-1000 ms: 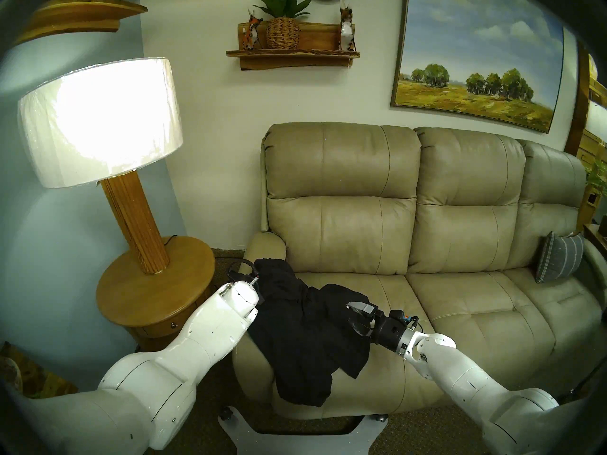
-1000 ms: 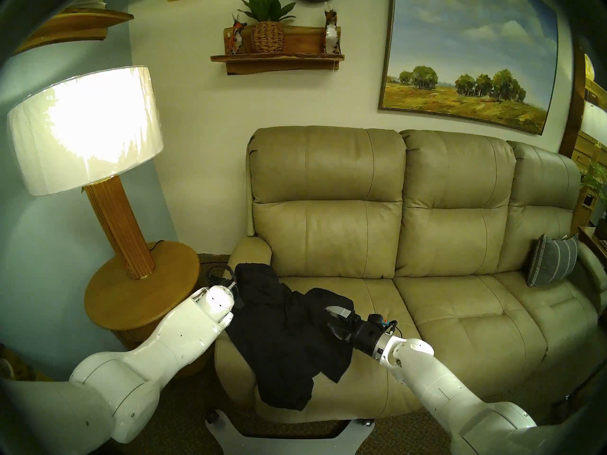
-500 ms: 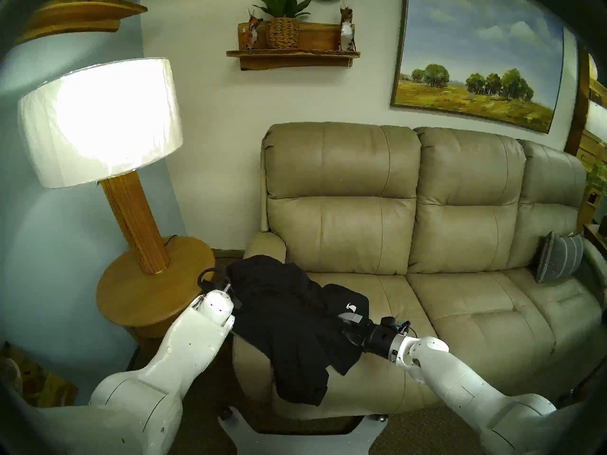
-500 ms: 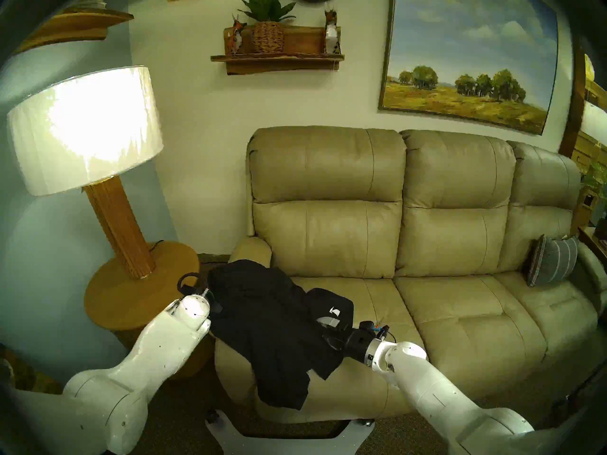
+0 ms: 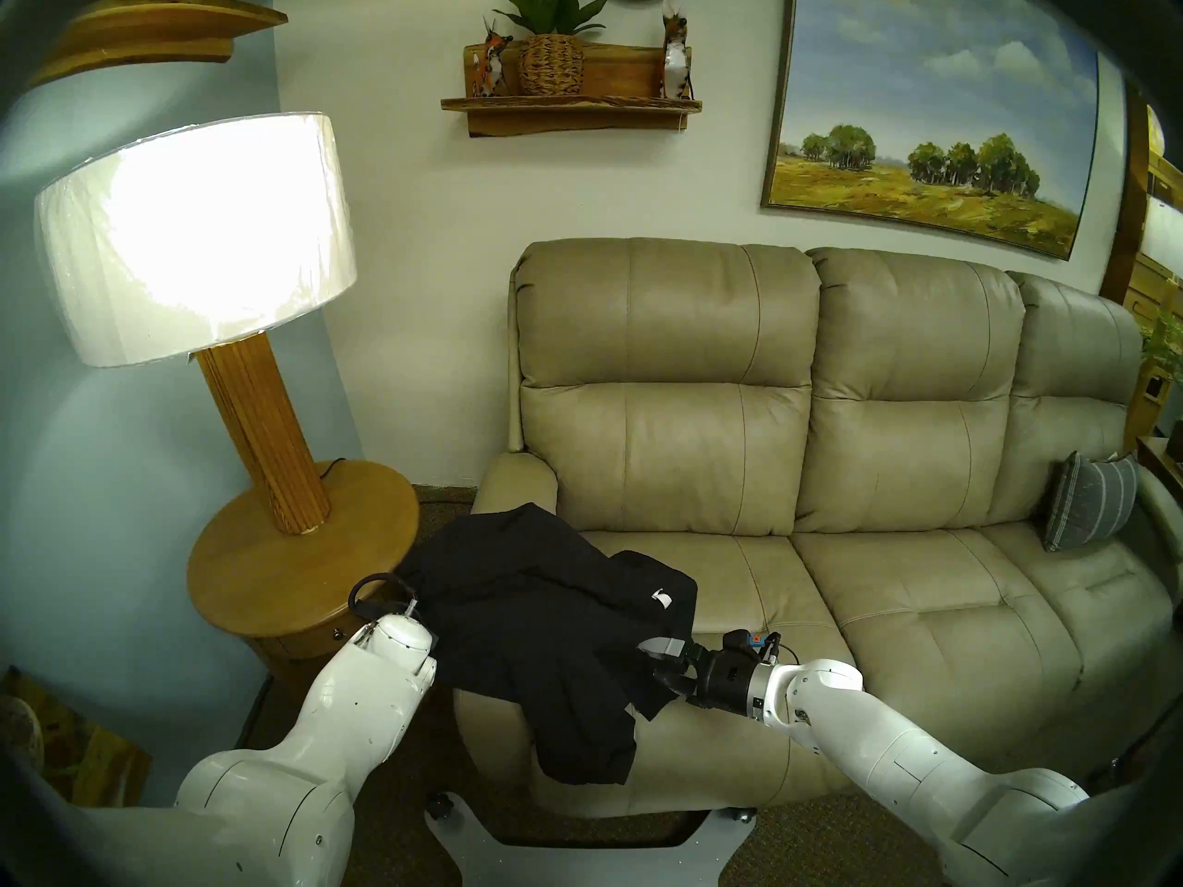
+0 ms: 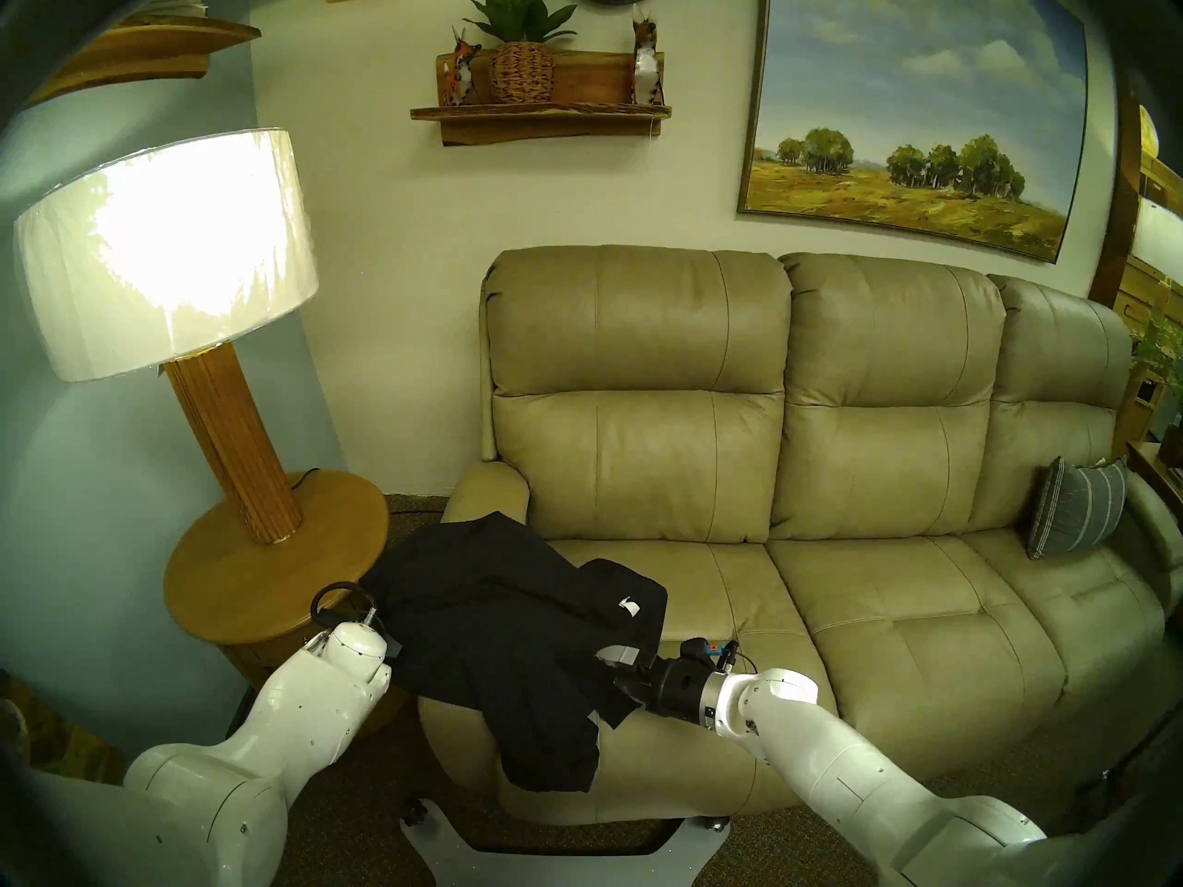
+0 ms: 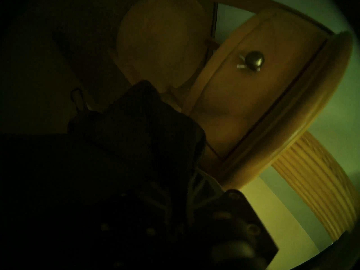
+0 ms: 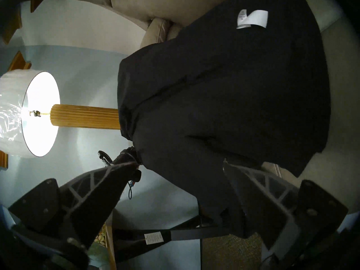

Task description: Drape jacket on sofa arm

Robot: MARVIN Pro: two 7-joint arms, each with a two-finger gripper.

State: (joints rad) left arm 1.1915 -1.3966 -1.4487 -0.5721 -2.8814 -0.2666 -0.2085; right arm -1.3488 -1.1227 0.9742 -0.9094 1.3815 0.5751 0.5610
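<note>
Head views: jacket (image 5: 538,623) lies across sofa arm (image 5: 512,482), one half trailing onto the seat; draping mostly done.
Left wrist: left gripper (image 7: 148,127), jaws clamped on dark cloth.
Right wrist: right gripper (image 8: 175,178), jaws wide, empty, beside jacket; release remains.

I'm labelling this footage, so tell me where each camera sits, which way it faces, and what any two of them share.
Head stereo left: on the head, looking down at the sofa arm, the jacket over it; both arms show.
Head stereo right: beside it, nearly the same picture.
Left wrist: dim, tilted, facing the side table drawer; the left gripper is shut on dark fabric.
Right wrist: turned sideways, facing the jacket and lamp; right gripper jaws open.
Shared: the jacket's white tag shows in head and right wrist views.
</note>
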